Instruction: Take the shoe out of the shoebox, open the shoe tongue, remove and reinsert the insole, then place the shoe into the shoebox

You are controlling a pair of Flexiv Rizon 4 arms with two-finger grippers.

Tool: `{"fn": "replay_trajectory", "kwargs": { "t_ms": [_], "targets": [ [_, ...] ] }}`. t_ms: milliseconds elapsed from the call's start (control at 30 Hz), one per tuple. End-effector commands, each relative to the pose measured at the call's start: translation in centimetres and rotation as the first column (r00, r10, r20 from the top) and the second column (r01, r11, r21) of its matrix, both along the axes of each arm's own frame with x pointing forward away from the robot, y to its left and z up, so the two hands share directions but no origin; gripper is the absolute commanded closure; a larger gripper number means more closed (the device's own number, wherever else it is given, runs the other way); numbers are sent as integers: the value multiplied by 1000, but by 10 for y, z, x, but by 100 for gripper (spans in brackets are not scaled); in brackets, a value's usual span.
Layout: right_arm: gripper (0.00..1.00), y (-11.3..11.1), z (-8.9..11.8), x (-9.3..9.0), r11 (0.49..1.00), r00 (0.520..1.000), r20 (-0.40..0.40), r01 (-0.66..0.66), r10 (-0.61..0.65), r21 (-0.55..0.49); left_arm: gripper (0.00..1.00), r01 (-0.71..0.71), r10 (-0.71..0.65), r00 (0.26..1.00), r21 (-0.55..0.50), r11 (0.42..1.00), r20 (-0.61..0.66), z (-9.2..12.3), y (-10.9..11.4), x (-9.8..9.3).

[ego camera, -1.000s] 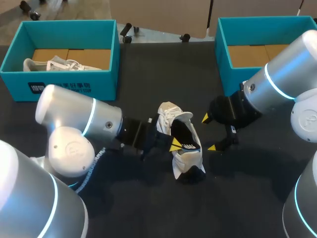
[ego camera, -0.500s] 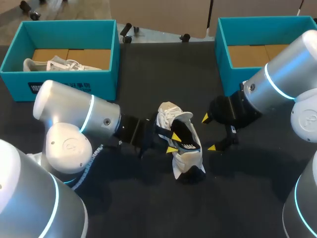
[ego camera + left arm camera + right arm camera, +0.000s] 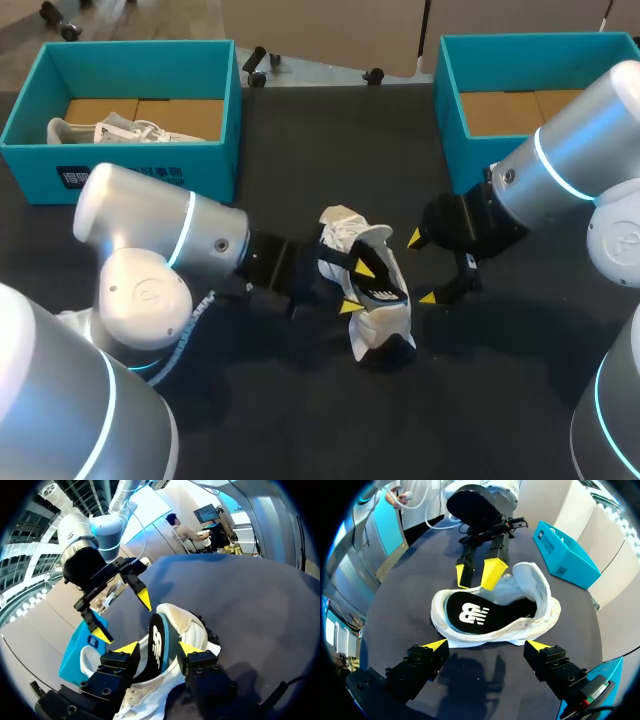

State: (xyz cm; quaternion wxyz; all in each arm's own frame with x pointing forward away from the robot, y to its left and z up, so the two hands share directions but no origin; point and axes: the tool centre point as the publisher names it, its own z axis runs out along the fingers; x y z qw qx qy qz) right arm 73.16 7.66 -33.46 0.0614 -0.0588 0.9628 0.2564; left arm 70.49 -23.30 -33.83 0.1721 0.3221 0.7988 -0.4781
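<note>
The shoe (image 3: 378, 322) lies out on the dark tabletop (image 3: 300, 420), about midway between my two arms, with its opening turned up and toward the right arm. Its black insole (image 3: 385, 283) sits inside and shows through the opening. Behind the shoe, on its left, stands one teal shoebox (image 3: 150, 175) with a second white shoe (image 3: 110, 130) in it. Behind the shoe on its right stands the other teal shoebox (image 3: 455, 120), where I see only a cardboard floor. A broad strip of bare tabletop lies between the shoe and both boxes, and another one on the near side of the shoe.

My left arm (image 3: 190, 240) lies low and nearly level, reaching to the shoe from its left side. The left jaws are open only narrowly. In the left wrist view the insole's edge (image 3: 157, 647) stands between the yellow fingertips (image 3: 129, 648), with a thin gap on each side, so I do not call it pinched.

My right arm (image 3: 560, 170) comes down at a slant to the right side of the shoe. The right jaws are spread wide, their fingertips (image 3: 436, 644) just beside the shoe and apart from it, and the shoe lies ahead of them.
</note>
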Motion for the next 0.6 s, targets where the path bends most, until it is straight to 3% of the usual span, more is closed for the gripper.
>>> {"fn": "replay_trajectory", "kwargs": {
  "t_ms": [33, 600],
  "targets": [
    [0, 0, 0, -1, 1000, 1000, 2, 1, -1, 0, 52, 3, -3, 1000, 5, 1000, 2, -1, -4, 0],
    [0, 0, 0, -1, 1000, 1000, 2, 1, -1, 0, 57, 23, -23, 1000, 18, 1000, 1, -6, -17, -3]
  ]
}}
